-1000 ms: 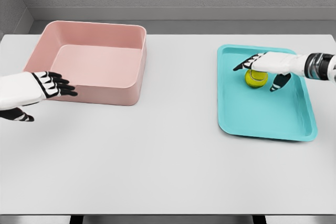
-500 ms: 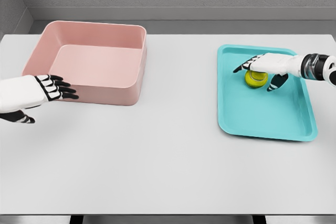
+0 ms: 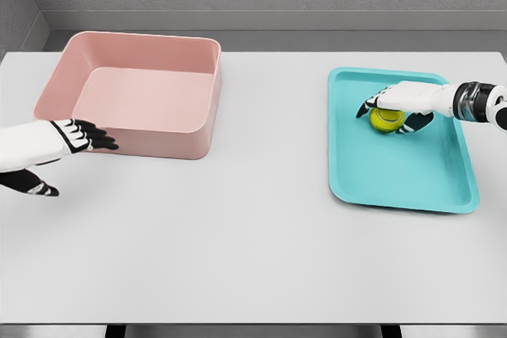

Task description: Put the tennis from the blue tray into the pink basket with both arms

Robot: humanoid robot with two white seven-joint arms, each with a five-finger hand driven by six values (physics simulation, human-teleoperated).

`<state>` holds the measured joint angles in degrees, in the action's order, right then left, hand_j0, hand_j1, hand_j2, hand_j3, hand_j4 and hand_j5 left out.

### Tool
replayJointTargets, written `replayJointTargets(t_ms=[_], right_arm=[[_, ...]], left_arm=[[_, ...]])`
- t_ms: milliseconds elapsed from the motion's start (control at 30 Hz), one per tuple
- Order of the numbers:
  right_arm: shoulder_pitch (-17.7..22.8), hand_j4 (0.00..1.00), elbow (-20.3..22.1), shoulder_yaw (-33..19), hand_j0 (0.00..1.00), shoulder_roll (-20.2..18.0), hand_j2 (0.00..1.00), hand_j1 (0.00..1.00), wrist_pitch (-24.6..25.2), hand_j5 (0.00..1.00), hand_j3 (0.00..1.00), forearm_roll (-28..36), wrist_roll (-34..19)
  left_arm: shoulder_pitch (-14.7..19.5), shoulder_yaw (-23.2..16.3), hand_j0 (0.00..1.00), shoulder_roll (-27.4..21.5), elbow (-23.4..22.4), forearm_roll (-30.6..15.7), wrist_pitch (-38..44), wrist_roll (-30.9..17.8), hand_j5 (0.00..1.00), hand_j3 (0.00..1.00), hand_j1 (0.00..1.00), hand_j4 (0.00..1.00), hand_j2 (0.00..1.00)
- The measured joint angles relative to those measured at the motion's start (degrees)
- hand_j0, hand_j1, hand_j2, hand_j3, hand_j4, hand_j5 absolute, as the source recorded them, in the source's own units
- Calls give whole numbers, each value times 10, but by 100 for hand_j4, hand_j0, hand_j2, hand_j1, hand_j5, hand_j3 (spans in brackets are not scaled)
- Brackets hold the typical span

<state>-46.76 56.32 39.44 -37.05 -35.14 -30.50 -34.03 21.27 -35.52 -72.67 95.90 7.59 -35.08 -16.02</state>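
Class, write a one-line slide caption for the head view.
Right hand closing over the tennis ball in the blue tray; pink basket waits.

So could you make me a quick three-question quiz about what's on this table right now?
1. True or false: the tennis ball lies in the pink basket.
2. Which hand is over the ball? A) left hand B) right hand
3. Fill in: the blue tray sits on the table's ____ side in the head view.

Key: 1 false, it is in the tray; 2 B; 3 right.
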Motion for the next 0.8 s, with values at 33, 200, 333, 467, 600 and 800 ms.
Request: replayJointTargets(t_ms=[33,200,333,467,600,800], right_arm=[[0,68,0,0,68,0,68,68,0,68,68,0,0],[0,63,0,0,63,0,63,63,0,63,63,0,0],[0,58,0,0,58,0,58,58,0,58,58,-1,0],[-2,56,1,-2,56,0,56,56,0,56,56,0,-1],[-2,53,5,-4,53,-1,53,53,0,53,53,2,-1],[4,50,33,-25,50,-15,50,50,0,50,50,6,-2]], left_arm=[[0,-2,100,-1,1,1,0,-1,100,100,100,100,100],[0,-7,100,-5,3,8,0,-18,100,100,100,100,100],[0,-9,100,-10,1,13,0,-32,100,100,100,100,100],[0,-9,100,-16,0,15,0,-36,100,100,100,100,100],[0,-9,100,-21,-1,15,0,-37,100,100,100,100,100],[0,-9,100,-21,-5,15,0,-37,100,100,100,100,100]])
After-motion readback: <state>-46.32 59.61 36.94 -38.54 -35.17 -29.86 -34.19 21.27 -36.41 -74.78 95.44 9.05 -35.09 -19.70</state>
